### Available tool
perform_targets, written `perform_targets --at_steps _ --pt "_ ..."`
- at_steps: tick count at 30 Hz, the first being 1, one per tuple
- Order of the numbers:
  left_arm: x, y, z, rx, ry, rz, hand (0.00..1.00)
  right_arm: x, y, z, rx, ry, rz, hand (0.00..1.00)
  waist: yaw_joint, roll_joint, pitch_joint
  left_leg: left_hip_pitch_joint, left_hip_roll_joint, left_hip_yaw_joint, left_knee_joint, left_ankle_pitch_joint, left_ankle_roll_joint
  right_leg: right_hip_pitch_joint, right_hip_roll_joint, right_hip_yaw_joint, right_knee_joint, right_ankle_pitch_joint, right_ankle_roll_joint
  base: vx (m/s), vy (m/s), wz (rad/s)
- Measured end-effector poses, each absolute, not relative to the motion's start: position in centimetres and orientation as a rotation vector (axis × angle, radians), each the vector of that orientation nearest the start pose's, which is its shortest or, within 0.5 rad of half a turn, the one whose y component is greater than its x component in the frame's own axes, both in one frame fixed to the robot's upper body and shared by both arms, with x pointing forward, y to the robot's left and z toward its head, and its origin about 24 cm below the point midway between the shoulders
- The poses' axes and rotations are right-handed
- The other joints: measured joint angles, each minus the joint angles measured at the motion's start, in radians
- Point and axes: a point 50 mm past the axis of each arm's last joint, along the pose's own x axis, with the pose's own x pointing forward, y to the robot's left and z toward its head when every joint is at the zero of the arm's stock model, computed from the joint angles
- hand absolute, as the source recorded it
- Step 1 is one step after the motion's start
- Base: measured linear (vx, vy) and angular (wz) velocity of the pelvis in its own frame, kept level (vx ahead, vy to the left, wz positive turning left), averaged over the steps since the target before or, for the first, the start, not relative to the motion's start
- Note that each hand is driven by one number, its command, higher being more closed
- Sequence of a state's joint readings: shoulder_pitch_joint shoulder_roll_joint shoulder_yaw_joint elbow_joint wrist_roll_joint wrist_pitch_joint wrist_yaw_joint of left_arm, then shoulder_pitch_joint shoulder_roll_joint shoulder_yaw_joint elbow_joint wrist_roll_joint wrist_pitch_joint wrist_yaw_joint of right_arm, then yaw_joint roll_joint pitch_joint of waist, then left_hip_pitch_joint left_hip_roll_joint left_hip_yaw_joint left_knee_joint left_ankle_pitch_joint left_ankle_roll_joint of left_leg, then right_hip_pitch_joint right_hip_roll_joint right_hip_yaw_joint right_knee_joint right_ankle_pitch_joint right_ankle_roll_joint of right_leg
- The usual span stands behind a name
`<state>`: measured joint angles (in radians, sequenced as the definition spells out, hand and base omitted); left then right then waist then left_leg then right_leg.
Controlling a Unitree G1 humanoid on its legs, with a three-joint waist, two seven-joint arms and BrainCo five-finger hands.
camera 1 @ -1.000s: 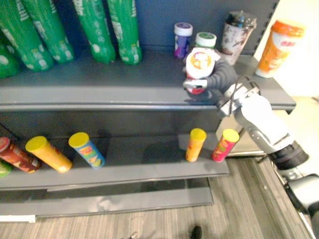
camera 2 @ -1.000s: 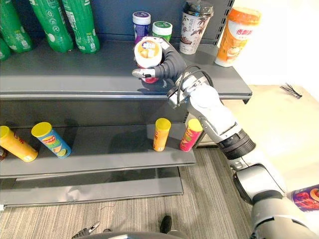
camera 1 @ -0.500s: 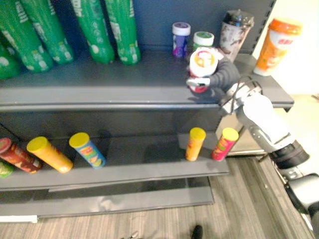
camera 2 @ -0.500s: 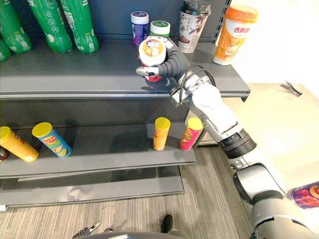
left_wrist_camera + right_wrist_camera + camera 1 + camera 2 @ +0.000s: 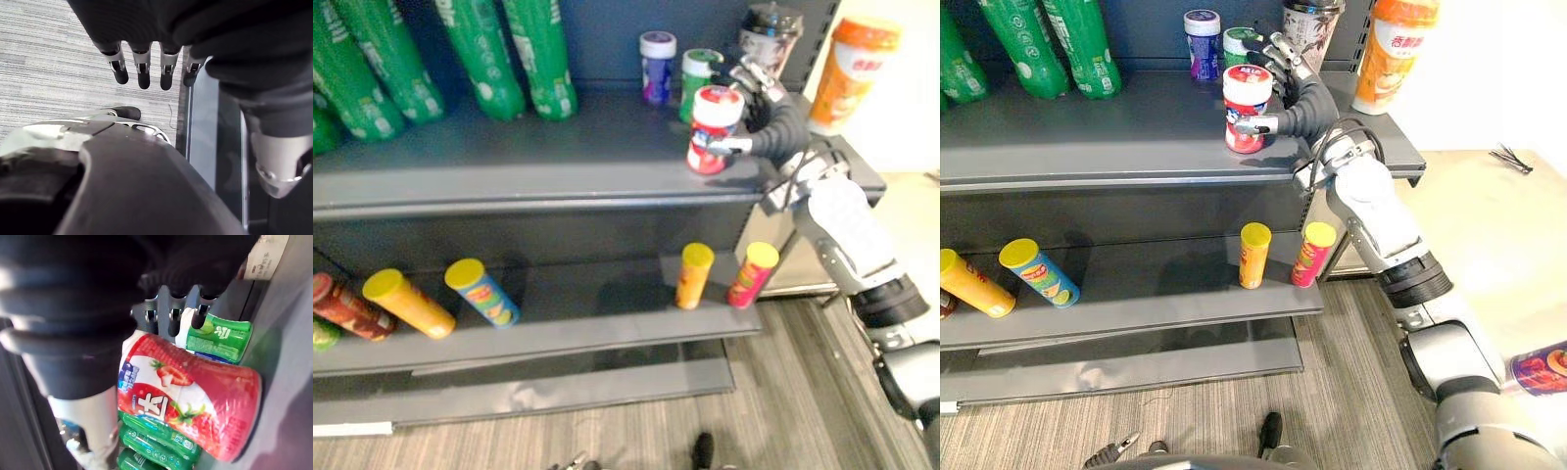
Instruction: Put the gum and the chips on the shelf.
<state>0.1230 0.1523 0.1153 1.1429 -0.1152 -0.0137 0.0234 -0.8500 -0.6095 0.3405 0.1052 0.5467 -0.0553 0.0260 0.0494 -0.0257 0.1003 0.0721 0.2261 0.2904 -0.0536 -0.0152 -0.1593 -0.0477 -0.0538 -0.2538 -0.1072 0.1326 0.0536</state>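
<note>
**Gum jar could topple as the hand comes away**

Your left hand (image 5: 142, 68) hangs slack over the floor, fingers straight. The strawberry gum jar (image 5: 1246, 108) stands near the front edge of the top shelf (image 5: 1087, 137), toward its right end. It sits between the thumb (image 5: 1255, 125) and the straight, spread fingers (image 5: 1278, 54) of the right hand (image 5: 1307, 108), and nothing clamps it. Drag that thumb outward and the jar likely tips off the edge. Push the fingers back and they could knock the green-lidded jar (image 5: 1237, 44) or the brown cup (image 5: 1310, 24).
</note>
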Motion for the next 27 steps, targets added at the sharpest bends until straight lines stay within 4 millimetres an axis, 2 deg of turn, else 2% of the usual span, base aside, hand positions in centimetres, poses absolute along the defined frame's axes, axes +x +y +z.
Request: perform_targets --at_steps 8,18,23,27 --pt "5.6 22.5 -16.7 -0.022 1.223 0.309 0.0 34.7 -14.0 25.5 -0.191 -0.545 0.398 0.0 -0.008 0.004 0.002 0.001 -0.001 0.002 -0.001 0.003 -0.002 -0.001 -0.001 0.003 0.0 0.005 -0.002 0.0 0.0 0.0" --pt "5.7 22.5 -16.6 -0.027 1.215 0.315 0.0 34.8 -14.2 25.8 -0.147 -0.565 0.337 0.0 -0.009 0.006 0.004 0.005 -0.001 0.002 -0.013 0.013 0.0 -0.003 0.002 0.002 0.0 0.006 -0.002 0.01 0.005 0.0" --pt "5.8 22.5 -16.6 -0.028 1.209 0.318 0.0 34.5 -14.0 26.6 -0.081 -0.606 0.315 0.0 -0.01 0.007 0.006 0.011 -0.001 0.008 -0.014 0.015 -0.002 -0.003 0.004 0.008 0.0 0.011 -0.008 0.04 0.012 -0.04" --pt "5.9 22.5 -16.6 -0.026 1.206 0.321 0.0 32.9 -14.4 29.1 -0.036 -0.742 0.314 0.0 -0.008 0.006 0.006 0.019 -0.001 0.01 -0.015 0.017 -0.006 -0.001 0.005 0.011 0.0 0.011 -0.008 0.0 0.0 0.0"
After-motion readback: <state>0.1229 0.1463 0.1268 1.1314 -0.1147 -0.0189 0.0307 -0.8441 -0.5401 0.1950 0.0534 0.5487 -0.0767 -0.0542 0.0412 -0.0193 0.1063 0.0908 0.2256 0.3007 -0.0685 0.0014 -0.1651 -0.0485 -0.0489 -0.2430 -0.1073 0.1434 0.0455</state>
